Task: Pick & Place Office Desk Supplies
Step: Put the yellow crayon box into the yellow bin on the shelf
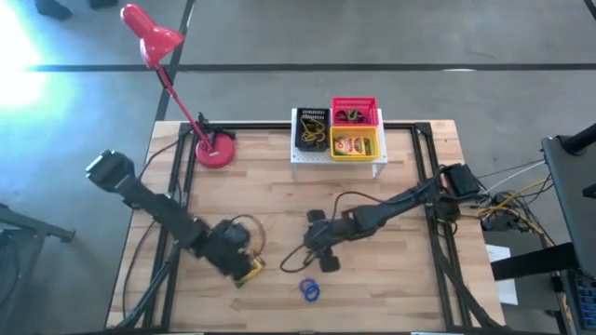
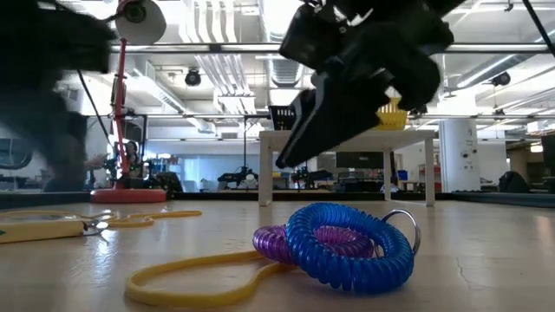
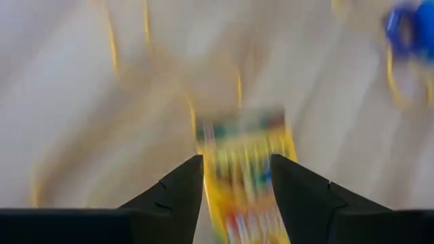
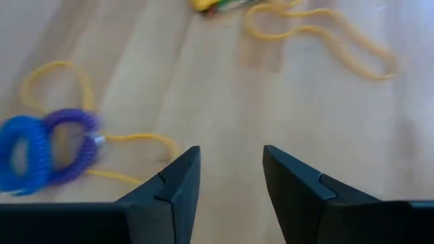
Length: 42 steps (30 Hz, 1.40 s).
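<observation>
A yellow-and-green crayon box (image 1: 250, 270) (image 2: 39, 230) lies flat on the wooden table near the near edge. My left gripper (image 1: 240, 261) (image 3: 237, 169) hovers over it, open, with the box (image 3: 247, 176) showing between its fingers. A blue coil ring (image 1: 310, 291) (image 2: 347, 247) (image 4: 24, 156) and a purple one (image 2: 273, 243) (image 4: 71, 146) lie together on the table, with a thin yellow rubber band (image 2: 199, 273) beside them. My right gripper (image 1: 321, 253) (image 4: 230, 169) is open above the table just beyond the rings. More yellow bands (image 4: 319, 37) lie between the grippers.
A white stand (image 1: 337, 158) at the far edge carries a black bin (image 1: 312, 130), a red bin (image 1: 354, 113) and a yellow bin (image 1: 356, 146) holding supplies. A red desk lamp's base (image 1: 216, 149) stands at the far left. Cables run along the right side.
</observation>
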Tool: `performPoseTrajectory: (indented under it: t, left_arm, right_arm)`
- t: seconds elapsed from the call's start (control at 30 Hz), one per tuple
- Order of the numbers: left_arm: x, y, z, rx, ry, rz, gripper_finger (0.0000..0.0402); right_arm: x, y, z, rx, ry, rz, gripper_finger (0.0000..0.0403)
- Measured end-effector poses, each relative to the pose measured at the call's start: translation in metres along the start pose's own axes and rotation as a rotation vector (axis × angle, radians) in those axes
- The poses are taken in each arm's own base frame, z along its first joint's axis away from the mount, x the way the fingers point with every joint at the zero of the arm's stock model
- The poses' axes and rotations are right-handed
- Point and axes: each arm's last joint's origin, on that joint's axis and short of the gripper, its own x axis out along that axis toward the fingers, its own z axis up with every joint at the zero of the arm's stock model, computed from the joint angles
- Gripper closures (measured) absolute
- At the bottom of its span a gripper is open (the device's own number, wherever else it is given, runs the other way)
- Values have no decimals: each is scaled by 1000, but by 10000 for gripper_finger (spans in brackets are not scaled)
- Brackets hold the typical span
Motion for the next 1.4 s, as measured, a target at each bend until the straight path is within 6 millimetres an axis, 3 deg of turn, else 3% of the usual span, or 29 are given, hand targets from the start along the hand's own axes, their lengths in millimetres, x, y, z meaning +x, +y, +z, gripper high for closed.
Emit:
performPoseTrajectory:
  t: [0.17, 0.33, 0.53, 0.77, 0.9, 1.03, 1.2, 1.4]
  left_arm:
    - [-18, -14, -49, -130, 200, -59, 225]
    - [-30, -20, -86, -237, 267, -74, 225]
    - [-8, -10, -97, -236, 249, 8, 250]
    - [18, 0, -69, -202, 188, 44, 308]
    - [44, 18, -22, -106, -66, 97, 342]
    - [62, 25, 27, -68, -157, -39, 372]
    - [65, 38, 71, -32, -246, -61, 391]
    - [58, 31, 82, 55, -180, -83, 394]
  right_arm:
    - [-3, -2, 9, -23, -34, -83, 260]
    - [1, -10, 6, -5, -49, -97, 271]
    - [-1, -17, -5, 46, -35, -133, 283]
    - [-7, -17, -23, 88, -4, -133, 298]
    - [-5, -16, -35, 143, 9, -133, 307]
    - [-7, -17, -50, 235, 44, -140, 316]
    - [-19, -9, -73, 333, 55, -202, 330]
    - [-22, 3, -93, 382, -60, -172, 339]
